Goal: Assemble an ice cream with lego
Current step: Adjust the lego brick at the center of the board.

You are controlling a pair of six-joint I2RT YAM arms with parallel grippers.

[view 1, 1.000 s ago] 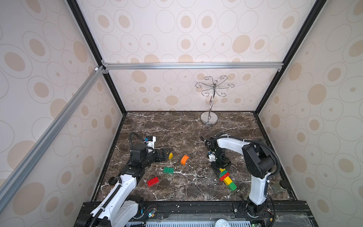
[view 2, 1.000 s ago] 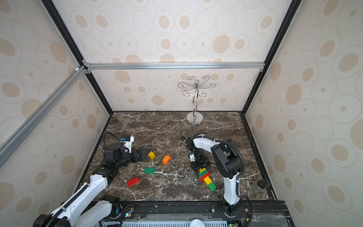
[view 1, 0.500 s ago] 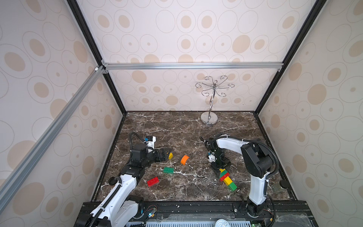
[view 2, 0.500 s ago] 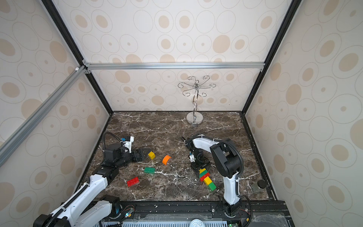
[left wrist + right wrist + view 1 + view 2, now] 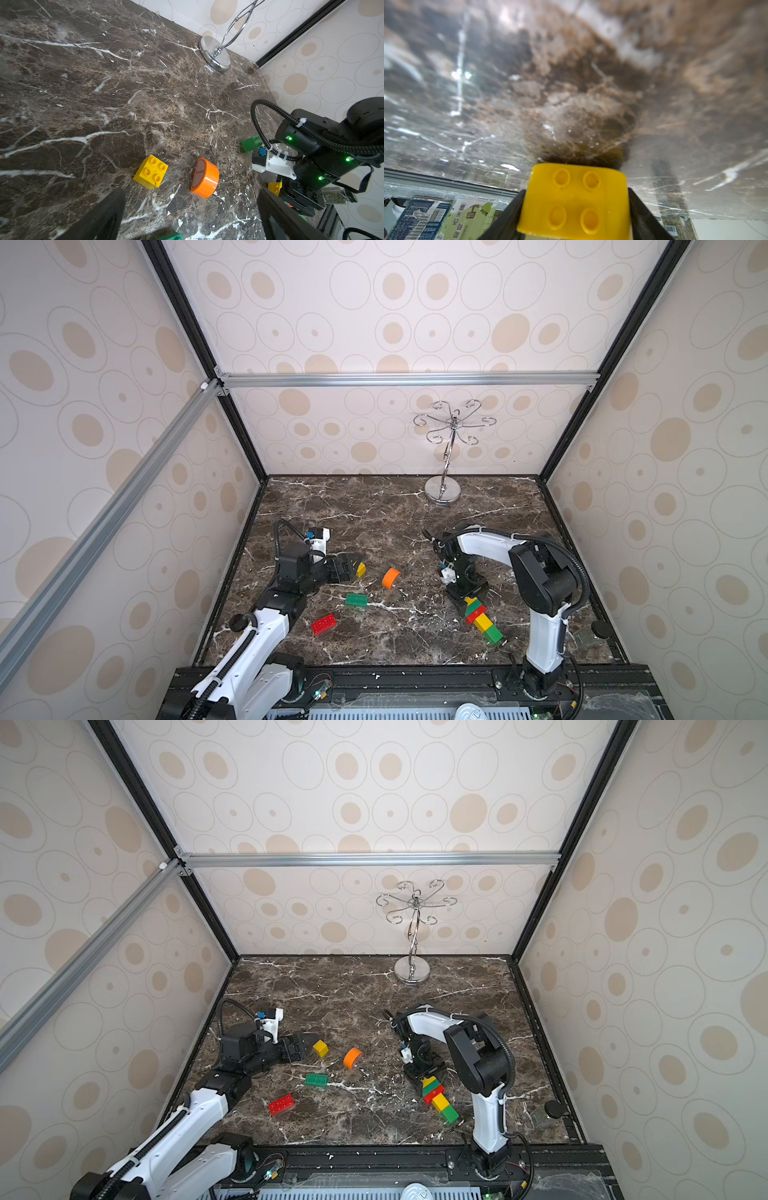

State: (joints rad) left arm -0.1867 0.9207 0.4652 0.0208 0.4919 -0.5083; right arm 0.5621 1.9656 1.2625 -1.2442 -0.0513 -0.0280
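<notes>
A: Hands?

B: Right hand (image 5: 464, 598) pinches the yellow piece (image 5: 575, 199) at one end of the stack (image 5: 482, 619). The fingers sit on its two smooth side walls and the studs face my wrist cam. Left hand (image 5: 309, 1045) is spread wide and holds nothing. It's raised over the bench (image 5: 374, 510), with the yellow brick (image 5: 150, 171) just ahead of it.

A: Stack orientation?

B: On its side, far as I can tell. Long axis runs from the right hand toward the front edge, green block at the far end. Can't tell if it touches the bench.

A: Handling?

B: My read is light, rigid, glossy plastic. It'll slip if gripped on a corner, so take flat opposite walls, not studs. Held by one end, a long stack could lever apart at a joint, so I'd go slow.

A: Loose parts?

B: Orange dome (image 5: 204, 177) is beside the yellow brick, hollow face turned toward it. Green brick (image 5: 356, 600) and red brick (image 5: 324, 623) are nearer the front, both oblong, studs up.
</notes>
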